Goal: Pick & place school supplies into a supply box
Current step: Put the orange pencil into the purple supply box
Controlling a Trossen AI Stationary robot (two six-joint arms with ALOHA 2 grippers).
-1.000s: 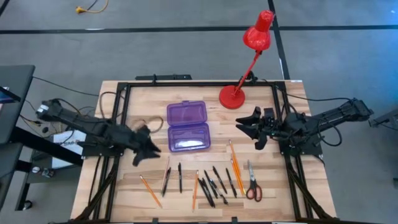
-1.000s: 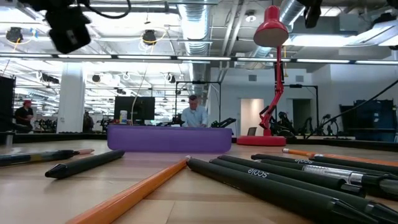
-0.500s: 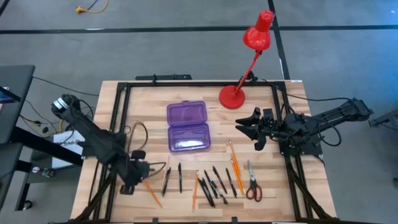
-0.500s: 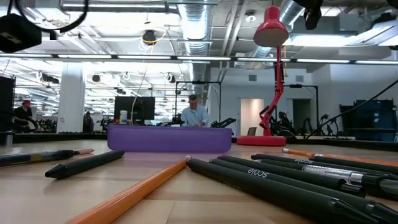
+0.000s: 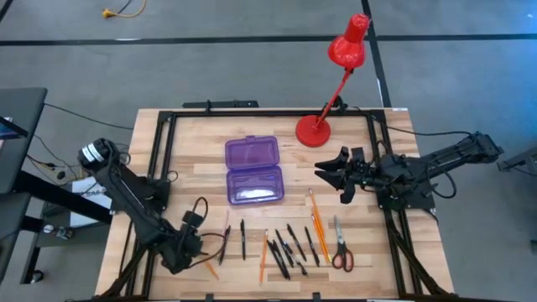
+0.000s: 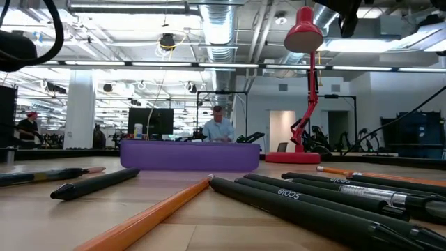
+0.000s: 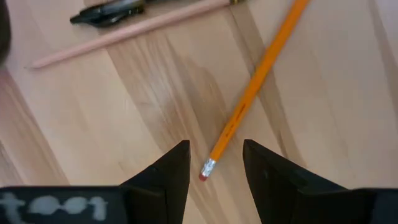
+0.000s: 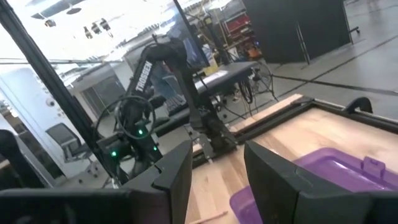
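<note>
Pencils, here the leftmost orange pencil (image 7: 258, 87) lying flat on the wooden surface (image 5: 193, 168) at the row's left end, look light, stiff and thin, apt to roll, so a hold across the shaft near its middle seems safest. The left gripper (image 7: 215, 163) hovers open and empty astride its eraser end; the right gripper (image 8: 215, 163), also open and empty, waits beside the purple supply box (image 5: 252, 171). From overhead the arm hides most of that pencil.

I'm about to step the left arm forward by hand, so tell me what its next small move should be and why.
Probably lower the left gripper straight down, then close. Its fingers stand open on either side of the eraser end of the leftmost orange pencil, which lies flat on the table and is not yet gripped. The purple supply box sits open, ready to receive it. The right gripper waits beside the box.
</note>
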